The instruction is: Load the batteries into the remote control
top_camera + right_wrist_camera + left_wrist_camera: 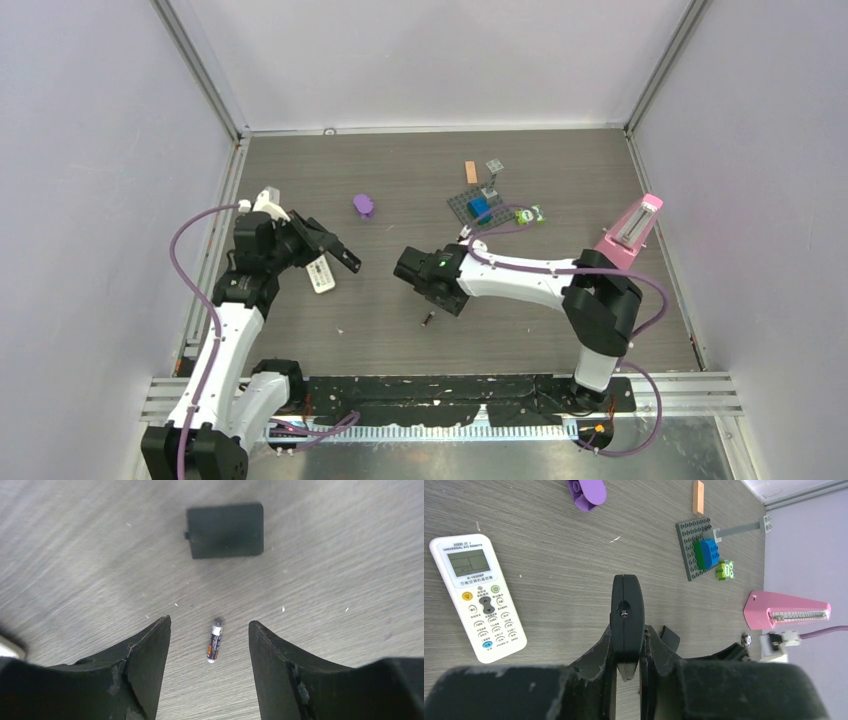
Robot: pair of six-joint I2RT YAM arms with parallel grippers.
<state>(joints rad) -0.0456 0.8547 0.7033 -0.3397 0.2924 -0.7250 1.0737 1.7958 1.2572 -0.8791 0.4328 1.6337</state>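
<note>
- Open, empty right gripper (209, 625) straddling one thin battery (215, 642), flat on the table (350, 555), black battery cover (225, 530) on its far side.
- Clenched, empty left gripper (625, 587) just right of the face-up remote control (476, 597).
- Risk: off-centre pinch rolling the battery away.

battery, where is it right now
In the right wrist view the battery lies on the table between the open right gripper's fingers, with a dark flat cover beyond it.
</note>
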